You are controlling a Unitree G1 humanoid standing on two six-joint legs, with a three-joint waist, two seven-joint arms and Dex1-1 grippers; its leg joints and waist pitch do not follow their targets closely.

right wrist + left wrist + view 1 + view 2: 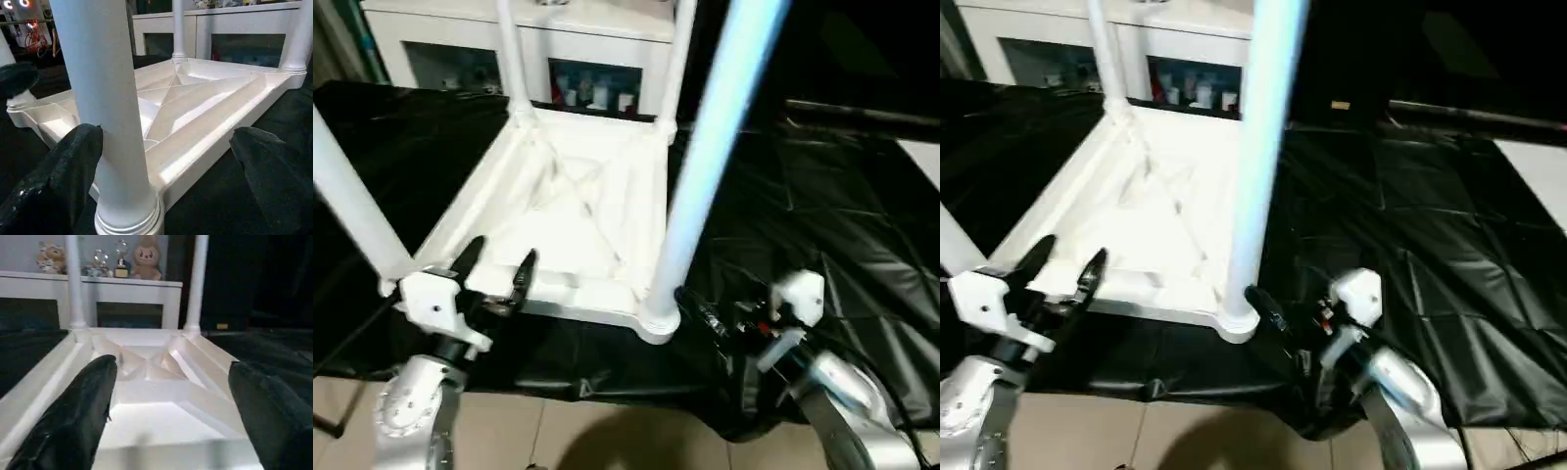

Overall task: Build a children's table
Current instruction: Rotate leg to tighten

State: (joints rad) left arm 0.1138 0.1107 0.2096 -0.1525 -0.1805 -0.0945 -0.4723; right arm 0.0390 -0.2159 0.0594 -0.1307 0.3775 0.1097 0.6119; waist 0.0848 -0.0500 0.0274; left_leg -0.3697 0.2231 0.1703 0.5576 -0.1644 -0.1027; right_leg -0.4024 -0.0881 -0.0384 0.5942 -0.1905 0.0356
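Observation:
The children's table [578, 196] lies upside down on the black-draped work table, ribbed underside up. Its white legs stand upright in the corner sockets: near-right leg [705, 166], near-left leg [352, 211], and two far legs [512, 59] [677, 59]. My left gripper [501, 253] is open at the top's near edge, just right of the near-left leg, with nothing between its black fingers [93, 396]. My right gripper [168, 137] is open low beside the near-right leg's base [127, 215], one finger [73, 161] close against that leg, the other well clear of it.
The black drape [822, 215] covers the work table to the right and behind. A white cabinet with glass doors [587, 39] stands beyond it, with figurines [146, 257] on top. Tiled floor [558, 431] lies below the work table's near edge.

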